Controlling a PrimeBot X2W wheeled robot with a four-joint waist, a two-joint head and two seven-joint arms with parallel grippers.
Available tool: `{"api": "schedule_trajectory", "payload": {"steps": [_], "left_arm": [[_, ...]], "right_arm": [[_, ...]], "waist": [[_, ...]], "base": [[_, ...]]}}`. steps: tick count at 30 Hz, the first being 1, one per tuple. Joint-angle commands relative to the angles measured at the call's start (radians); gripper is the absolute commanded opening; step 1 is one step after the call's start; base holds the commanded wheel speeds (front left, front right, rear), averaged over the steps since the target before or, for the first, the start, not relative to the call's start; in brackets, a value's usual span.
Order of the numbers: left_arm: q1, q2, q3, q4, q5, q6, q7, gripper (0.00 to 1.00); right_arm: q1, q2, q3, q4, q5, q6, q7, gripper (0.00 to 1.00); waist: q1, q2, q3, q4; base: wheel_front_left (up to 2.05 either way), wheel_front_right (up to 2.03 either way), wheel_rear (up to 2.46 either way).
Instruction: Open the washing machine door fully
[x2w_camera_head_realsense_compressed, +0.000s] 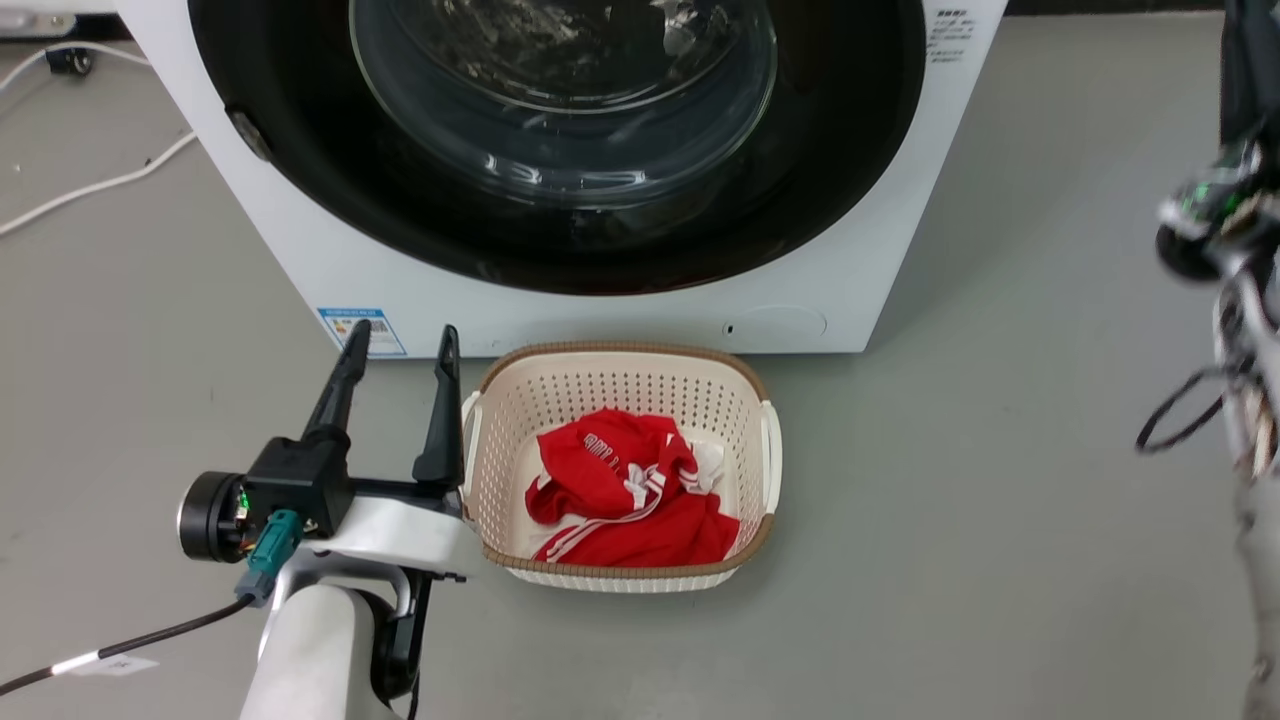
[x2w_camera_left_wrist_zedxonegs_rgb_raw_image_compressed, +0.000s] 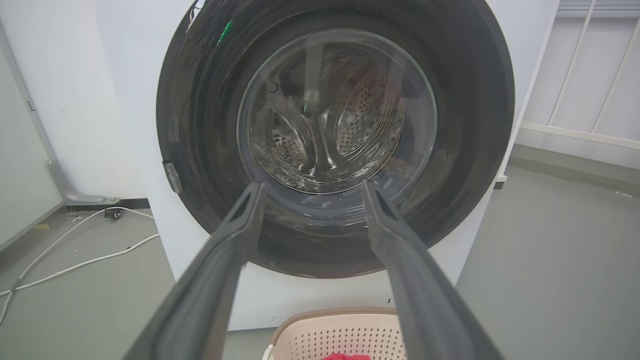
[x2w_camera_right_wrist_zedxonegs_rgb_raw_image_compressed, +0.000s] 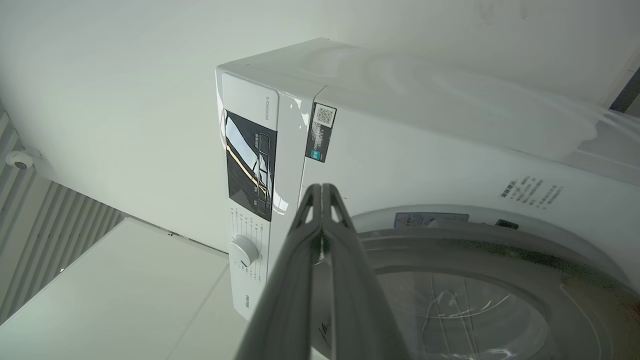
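In the head view, the washing machine door (x2w_camera_head_realsense_compressed: 300, 150), a big round shiny black disc with a clear glass bowl in its middle, stands a little away from the white washing machine (x2w_camera_head_realsense_compressed: 620, 315). It is ajar, and its top is cut off by the picture's edge. The left gripper (x2w_camera_head_realsense_compressed: 404, 332) is low down with its fingers spread wide and nothing in them. It is just beside a cream plastic basket (x2w_camera_head_realsense_compressed: 770, 450) of red clothes (x2w_camera_head_realsense_compressed: 640, 500). The right arm (x2w_camera_head_realsense_compressed: 1210, 220) is a blur at the edge.

In the left wrist view, the door is straight ahead. A small grey metal piece (x2w_camera_left_wrist_zedxonegs_rgb_raw_image_compressed: 172, 176) sits on its rim. I cannot tell if it is a hinge or a catch.

In the right wrist view, the right gripper (x2w_camera_right_wrist_zedxonegs_rgb_raw_image_compressed: 322, 187) has its fingers pressed together near the door's rim. I cannot see if they touch it. I think it is best to hook the edge far from the hinge. Then pull gently in a wide curve until the door swings right round.
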Motion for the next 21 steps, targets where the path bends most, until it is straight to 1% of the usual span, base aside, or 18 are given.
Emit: {"api": "schedule_trajectory", "payload": {"steps": [1,6,10,16,21], "left_arm": [[-0.016,0.003,-0.001,-0.006,-0.007,0.004,-0.003,1.0],[-0.041,0.002,-0.013,-0.022,-0.008,0.008,-0.003,1.0],[-0.06,0.002,-0.021,-0.032,-0.009,0.011,-0.003,1.0],[-0.085,0.002,-0.027,-0.047,-0.015,0.017,-0.003,1.0],[-0.11,0.002,-0.033,-0.062,-0.019,0.023,-0.003,1.0]], "right_arm": [[-0.065,-0.02,0.014,0.037,-0.006,0.0,0.026,0.0],[-0.277,-0.089,0.084,0.201,-0.063,0.0,0.136,0.0],[-0.436,-0.122,0.151,0.325,-0.115,0.0,0.245,0.0],[-0.63,-0.115,0.257,0.481,-0.213,0.0,0.39,0.0],[-0.743,-0.082,0.32,0.575,-0.286,0.0,0.451,0.0]], "waist": [[0.0,0.0,0.024,0.009],[0.0,0.0,0.072,0.028],[0.0,0.0,0.113,0.04],[0.0,0.0,0.165,0.05],[0.0,0.0,0.206,0.059]], "base": [[0.0,0.0,0.0],[0.0,0.0,0.0],[0.0,0.0,0.0],[0.0,0.0,0.0],[0.0,0.0,0.0]]}}
